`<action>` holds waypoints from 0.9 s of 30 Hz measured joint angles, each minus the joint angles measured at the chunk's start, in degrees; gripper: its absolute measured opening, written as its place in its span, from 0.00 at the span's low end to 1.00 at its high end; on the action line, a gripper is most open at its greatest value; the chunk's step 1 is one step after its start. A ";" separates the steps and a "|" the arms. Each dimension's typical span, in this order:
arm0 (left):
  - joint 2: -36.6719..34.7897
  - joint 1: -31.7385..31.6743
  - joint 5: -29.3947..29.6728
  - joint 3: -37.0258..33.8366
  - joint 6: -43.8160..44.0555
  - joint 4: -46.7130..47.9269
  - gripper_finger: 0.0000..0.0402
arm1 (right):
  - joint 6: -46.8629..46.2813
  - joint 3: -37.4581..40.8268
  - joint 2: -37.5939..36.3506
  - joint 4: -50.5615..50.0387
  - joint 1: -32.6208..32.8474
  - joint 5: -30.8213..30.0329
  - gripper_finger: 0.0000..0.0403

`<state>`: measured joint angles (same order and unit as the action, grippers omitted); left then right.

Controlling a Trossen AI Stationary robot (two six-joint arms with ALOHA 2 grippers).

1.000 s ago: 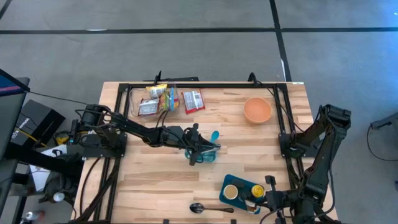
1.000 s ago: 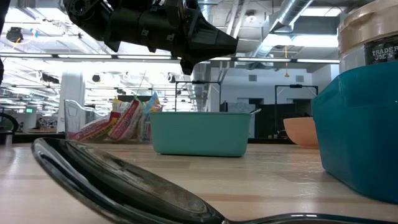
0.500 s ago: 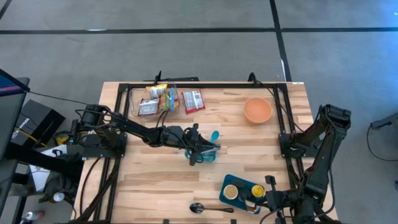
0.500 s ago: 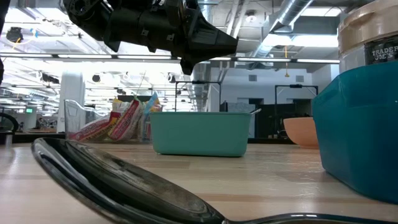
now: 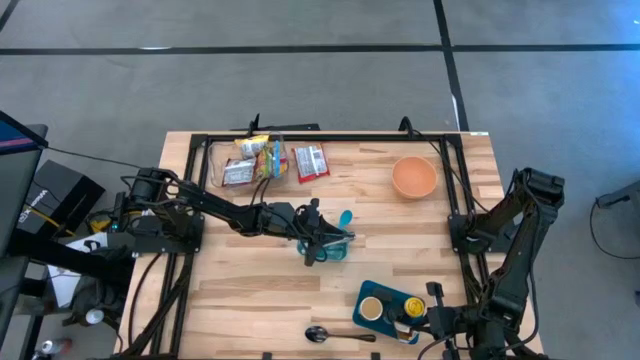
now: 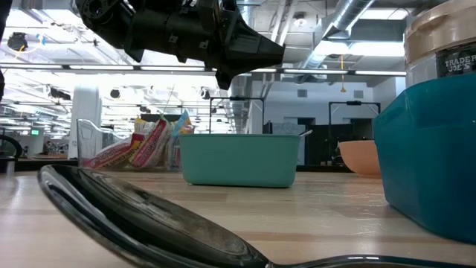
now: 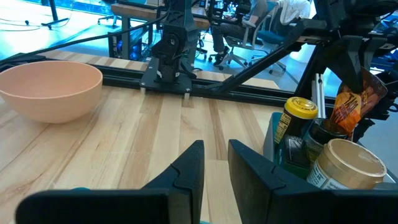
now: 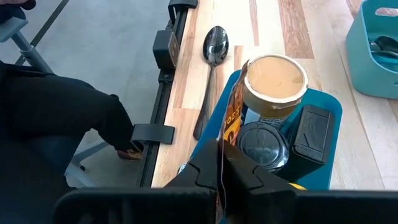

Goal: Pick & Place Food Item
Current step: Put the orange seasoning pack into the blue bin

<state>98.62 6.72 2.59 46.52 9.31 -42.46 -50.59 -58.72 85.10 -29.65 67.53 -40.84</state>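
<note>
Edge-on in the right wrist view, an orange snack packet (image 8: pixel 234 118) hangs over a blue bin (image 8: pixel 323 102) that holds several jars; my right gripper (image 8: pixel 221 163) is shut on it near the table's front edge. The left wrist view shows the same packet (image 7: pixel 352 99) below the dark fingers. Mid-table, my left gripper (image 5: pixel 338 240) hovers above a teal container (image 6: pixel 238 158), its fingers a narrow gap apart with nothing between them (image 7: pixel 215 165). More snack packets (image 5: pixel 262 160) stand in a clear bin at the far left. My right gripper pinches the orange packet by one thin edge (image 8: pixel 222 149) between its two fingers, which slant downward. The packet hangs below the fingers over the blue bin, its lower end (image 7: pixel 343 124) down by the jar lids; whether it touches them I cannot tell.
An orange bowl (image 5: pixel 414 177) stands at the far right. A metal spoon (image 5: pixel 335 335) lies along the front edge, left of the blue bin. A dark frame rail (image 5: pixel 330 137) borders the table's far side. The teal container holds utensils (image 8: pixel 380 48).
</note>
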 joint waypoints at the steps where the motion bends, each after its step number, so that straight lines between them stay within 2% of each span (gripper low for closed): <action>1: 0.00 0.00 -0.01 0.00 0.00 -0.01 0.17 | 0.00 -0.01 0.02 0.01 0.00 0.00 0.00; 18: -0.02 0.00 0.00 0.00 0.00 0.00 0.17 | 0.85 -2.36 -0.05 -2.31 0.00 0.05 0.00; 27: 0.00 0.02 0.00 0.00 0.02 0.00 0.17 | -3.43 -2.27 0.39 -6.00 0.33 0.28 0.00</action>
<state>98.63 6.74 2.59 46.52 9.32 -42.46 -54.02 -60.99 85.49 -35.65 67.86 -40.56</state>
